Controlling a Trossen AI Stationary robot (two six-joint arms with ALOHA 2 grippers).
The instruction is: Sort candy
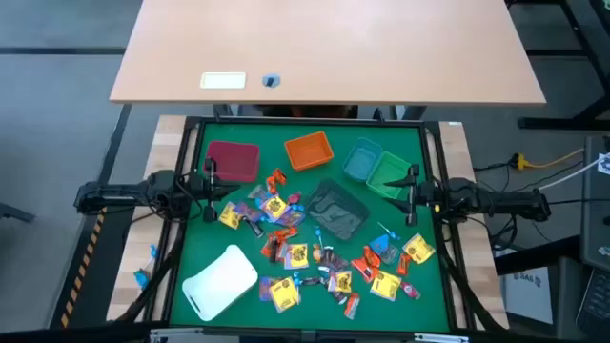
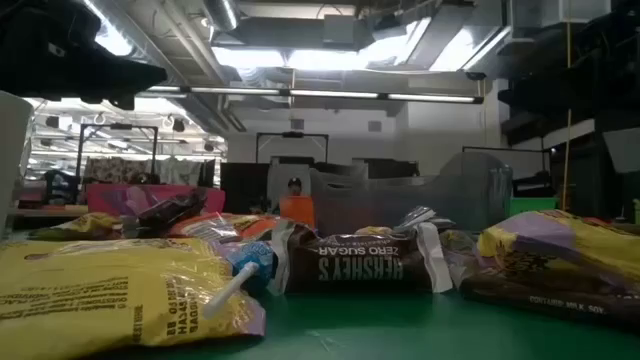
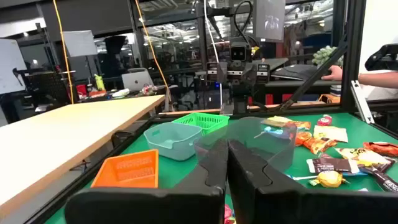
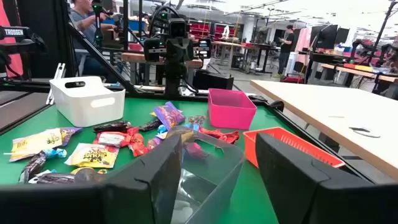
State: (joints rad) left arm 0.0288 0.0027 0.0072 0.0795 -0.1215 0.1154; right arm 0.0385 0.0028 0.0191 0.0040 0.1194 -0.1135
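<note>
The candy point(image 1: 315, 252) lies scattered over the middle and near part of the green mat point(image 1: 434, 286): yellow, orange-red, purple and brown packets. In the low view a brown packet point(image 2: 365, 265) and a yellow one point(image 2: 110, 290) lie flat on the mat. My left gripper point(image 1: 210, 181) hovers at the mat's left side, shut and empty point(image 3: 227, 146). My right gripper point(image 1: 412, 186) hovers at the right side, open with nothing between its fingers point(image 4: 219, 143). Both point inward over the mat, above the candy point(image 3: 329, 155) point(image 4: 124, 140).
Along the far side stand a dark pink bin point(image 1: 232, 160), an orange bin point(image 1: 308, 150), a light blue bin point(image 1: 362, 159) and a green bin point(image 1: 389, 174). A clear bin point(image 1: 336, 210) sits mid-mat, and a white tray point(image 1: 221, 281) near left. A wooden table point(image 1: 324, 48) lies beyond.
</note>
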